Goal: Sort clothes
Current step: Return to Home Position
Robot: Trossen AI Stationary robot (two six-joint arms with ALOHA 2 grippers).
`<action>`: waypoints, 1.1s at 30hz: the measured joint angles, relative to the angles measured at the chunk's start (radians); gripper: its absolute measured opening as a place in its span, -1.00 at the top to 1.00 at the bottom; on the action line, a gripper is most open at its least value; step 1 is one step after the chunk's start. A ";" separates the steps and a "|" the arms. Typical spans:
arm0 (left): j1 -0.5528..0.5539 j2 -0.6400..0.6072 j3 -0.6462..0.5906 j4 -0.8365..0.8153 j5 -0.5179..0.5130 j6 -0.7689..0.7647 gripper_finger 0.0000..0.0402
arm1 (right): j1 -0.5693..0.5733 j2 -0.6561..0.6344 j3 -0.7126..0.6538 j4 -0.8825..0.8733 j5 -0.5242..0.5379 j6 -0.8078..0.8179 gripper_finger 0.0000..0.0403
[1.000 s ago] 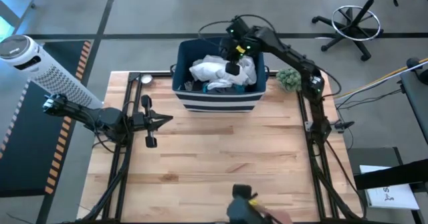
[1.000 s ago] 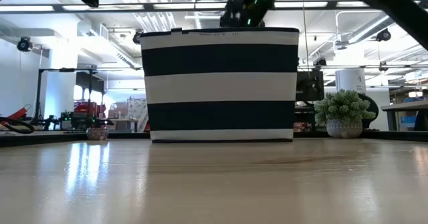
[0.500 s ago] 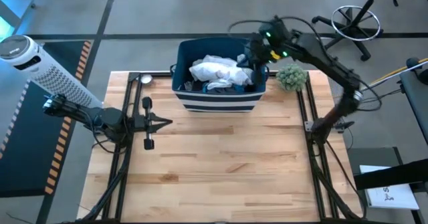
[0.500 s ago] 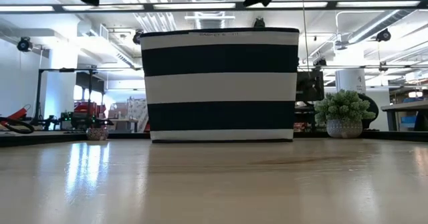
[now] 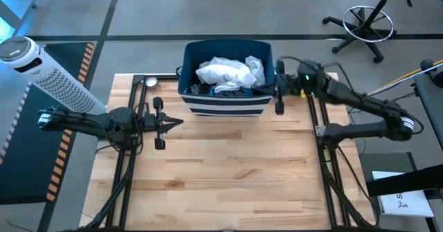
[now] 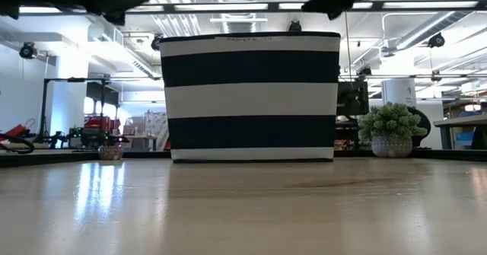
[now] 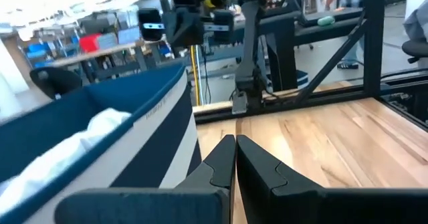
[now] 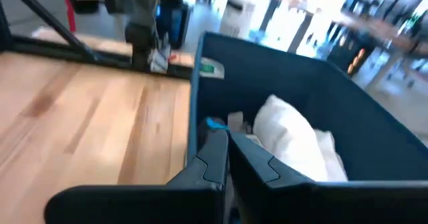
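Clothes [image 5: 228,79]: all lie inside the striped bin [image 5: 225,107] at the far middle of the table [image 5: 228,183]. A white garment [image 5: 223,71] is heaped on top, with darker pieces under it. No garment shows on the wood.

Change: the right gripper [image 5: 273,88] has left its place over the bin and swung out to the bin's right side. It now sits just beside the wall, high and level. Fingers pressed together, nothing between them.

Left gripper [image 7: 234,144]: parked left of the bin, edged slightly forward, fingers likewise together and empty.

The plant [image 6: 392,129] stands right of the bin, untouched.

Judgement: sorting looks complete. Both arms are folding toward rest, and the right arm has farther to go.
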 joint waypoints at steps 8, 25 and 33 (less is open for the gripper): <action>0.039 0.029 -0.001 0.033 0.062 -0.008 1.00 | 0.061 -0.154 -0.384 0.447 -0.011 0.113 1.00; 0.039 -0.156 -0.183 0.033 0.058 -0.064 1.00 | 0.119 -0.431 -0.771 0.686 -0.025 0.227 1.00; 0.035 -0.386 -0.258 -0.148 0.054 -0.154 1.00 | 0.119 -0.524 -0.902 0.696 -0.025 0.259 1.00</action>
